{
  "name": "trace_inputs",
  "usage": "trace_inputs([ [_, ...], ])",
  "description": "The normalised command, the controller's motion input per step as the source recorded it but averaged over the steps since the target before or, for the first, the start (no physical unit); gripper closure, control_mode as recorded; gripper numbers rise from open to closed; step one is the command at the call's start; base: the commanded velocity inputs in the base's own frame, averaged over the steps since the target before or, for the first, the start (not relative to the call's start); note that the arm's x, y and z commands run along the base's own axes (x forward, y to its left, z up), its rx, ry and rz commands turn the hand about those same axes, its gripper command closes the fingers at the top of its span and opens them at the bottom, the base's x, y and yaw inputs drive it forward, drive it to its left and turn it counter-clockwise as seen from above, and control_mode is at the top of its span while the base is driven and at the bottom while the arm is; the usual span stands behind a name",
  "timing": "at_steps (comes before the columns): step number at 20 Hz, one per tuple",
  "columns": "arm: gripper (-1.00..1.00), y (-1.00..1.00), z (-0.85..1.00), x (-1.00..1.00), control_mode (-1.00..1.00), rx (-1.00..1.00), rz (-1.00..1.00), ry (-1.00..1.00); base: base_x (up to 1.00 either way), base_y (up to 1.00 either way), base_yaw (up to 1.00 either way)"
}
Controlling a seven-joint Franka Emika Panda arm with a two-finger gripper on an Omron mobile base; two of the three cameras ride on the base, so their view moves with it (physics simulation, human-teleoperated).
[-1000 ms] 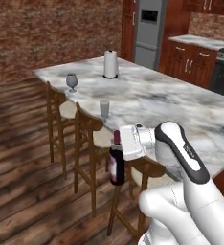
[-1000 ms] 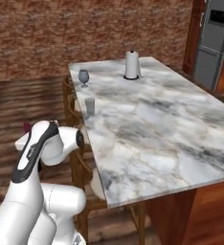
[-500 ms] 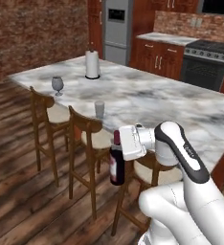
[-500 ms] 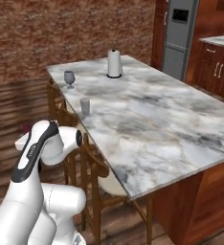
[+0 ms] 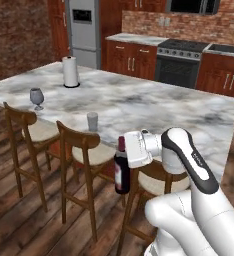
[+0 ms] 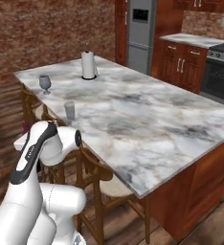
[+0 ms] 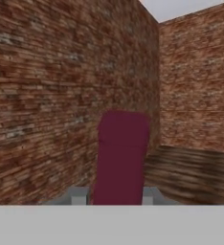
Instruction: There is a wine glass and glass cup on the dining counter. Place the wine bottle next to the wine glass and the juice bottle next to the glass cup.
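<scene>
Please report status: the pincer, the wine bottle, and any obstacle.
Pincer shut on wine bottle, held upright off the dining counter. Wine glass stands at the counter's far end. Stools line the near edge, in the way.

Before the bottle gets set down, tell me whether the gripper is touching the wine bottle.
Touching. In the hand view the gripper has a finger against each side of the wine bottle's dark red neck; the left base view shows the bottle hanging from it, clear of the floor.

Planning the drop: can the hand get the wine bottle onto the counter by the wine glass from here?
Probably not yet. The hand holds the wine bottle low beside the stools, and the wine glass is far along the dining counter.
</scene>
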Motion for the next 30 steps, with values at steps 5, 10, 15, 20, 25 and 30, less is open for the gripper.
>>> trace_inputs([
  [5,1.0,0.0,0.0,0.0,1.0,0.0,0.0,0.0,0.28,0.62,-0.34],
  [10,1.0,0.0,0.0,0.0,1.0,0.0,0.0,0.0,0.21,0.69,-0.3],
  [15,1.0,0.0,0.0,0.0,1.0,0.0,0.0,0.0,0.07,0.76,-0.24],
  [20,1.0,0.0,0.0,0.0,1.0,0.0,0.0,0.0,0.01,0.78,-0.22],
  [25,1.0,0.0,0.0,0.0,1.0,0.0,0.0,0.0,-0.1,0.75,-0.22],
  [30,1.0,0.0,0.0,0.0,1.0,0.0,0.0,0.0,-0.06,0.73,-0.24],
])
